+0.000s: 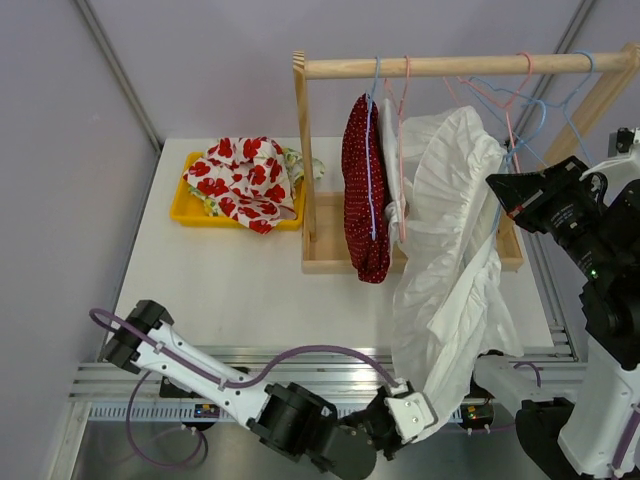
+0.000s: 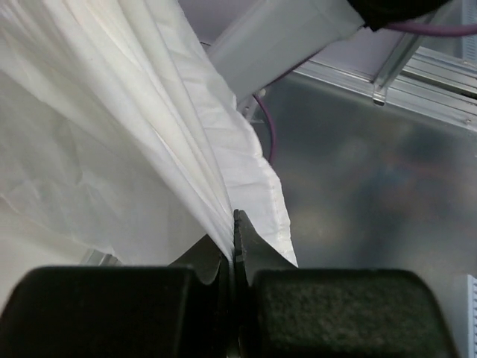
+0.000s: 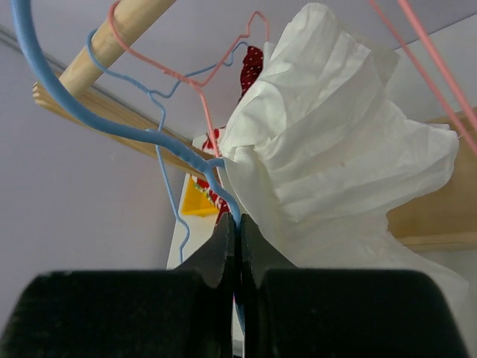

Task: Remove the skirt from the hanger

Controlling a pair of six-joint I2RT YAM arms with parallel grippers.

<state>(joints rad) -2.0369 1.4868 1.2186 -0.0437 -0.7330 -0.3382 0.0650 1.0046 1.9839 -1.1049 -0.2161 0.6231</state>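
From above, the frilly white cloth skirt (image 1: 450, 230) is hanging under the round wooden rail (image 1: 450, 66), reaching down to the left gripper (image 1: 418, 418). In the left wrist view, black fingers (image 2: 328, 313) are pinching its hem tight. In the right wrist view, the right gripper (image 3: 237, 224) is squeezing the thin blue wire hanger (image 3: 112, 128) beside the skirt.

Top cam: high behind the bases, looks down on table (image 1: 250, 290) and rail (image 1: 460, 66), wide and far. Left wrist cam: very close, past its jaws onto skirt (image 2: 112, 134) hem. Right wrist cam: close, tilted up along blue hanger (image 3: 112, 123) to rail. All three share the skirt
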